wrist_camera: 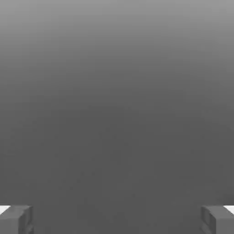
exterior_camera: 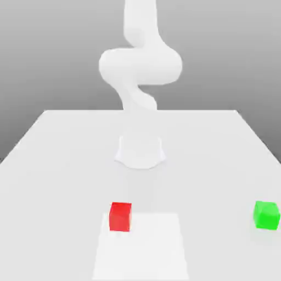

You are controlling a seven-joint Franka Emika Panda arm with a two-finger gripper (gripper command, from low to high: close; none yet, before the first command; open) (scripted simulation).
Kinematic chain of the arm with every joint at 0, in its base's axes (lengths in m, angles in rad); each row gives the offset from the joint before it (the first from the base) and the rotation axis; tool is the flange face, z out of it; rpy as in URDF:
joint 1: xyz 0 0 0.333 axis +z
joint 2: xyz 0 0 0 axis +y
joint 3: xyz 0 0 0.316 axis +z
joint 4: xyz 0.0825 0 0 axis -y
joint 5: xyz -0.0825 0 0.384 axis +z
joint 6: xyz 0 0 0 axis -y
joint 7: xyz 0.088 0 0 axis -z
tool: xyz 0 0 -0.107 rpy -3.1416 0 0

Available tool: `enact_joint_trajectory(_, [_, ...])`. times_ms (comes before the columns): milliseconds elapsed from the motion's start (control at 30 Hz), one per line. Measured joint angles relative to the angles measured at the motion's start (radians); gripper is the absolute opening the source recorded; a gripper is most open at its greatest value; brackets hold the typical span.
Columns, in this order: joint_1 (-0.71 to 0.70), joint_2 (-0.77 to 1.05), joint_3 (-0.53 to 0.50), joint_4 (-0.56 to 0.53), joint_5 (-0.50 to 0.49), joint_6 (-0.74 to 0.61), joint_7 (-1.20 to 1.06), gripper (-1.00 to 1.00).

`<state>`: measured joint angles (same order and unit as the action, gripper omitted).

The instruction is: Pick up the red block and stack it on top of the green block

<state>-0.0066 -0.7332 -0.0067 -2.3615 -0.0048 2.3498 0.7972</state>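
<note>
The red block is a small matte cube resting on the white table, near the front and slightly toward the exterior view's left. The green block, a cube of about the same size, sits far off at the exterior view's right, close to the table's edge. The two blocks are well apart and nothing touches either. In the hand view my gripper is open: its two grey fingertips stand wide apart at the frame's edges, with only plain grey background between them.
The white arm's round base stands mid-table behind the blocks, and its links rise and curl above it. A paler rectangular patch lies on the table under the red block.
</note>
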Motion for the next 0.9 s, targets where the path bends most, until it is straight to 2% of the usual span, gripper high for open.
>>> enact_joint_trajectory(567, [-0.061,0.610,-0.065,-0.500,-0.014,0.441,-0.042,0.00])
enact_joint_trajectory(800, [-0.091,0.900,-0.027,-0.500,0.053,0.679,-0.094,0.00])
enact_joint_trajectory(833, [-0.097,0.924,-0.020,-0.497,0.057,0.700,-0.098,-1.00])
enact_joint_trajectory(900, [-0.097,0.924,-0.020,-0.497,0.057,0.700,-0.097,-1.00])
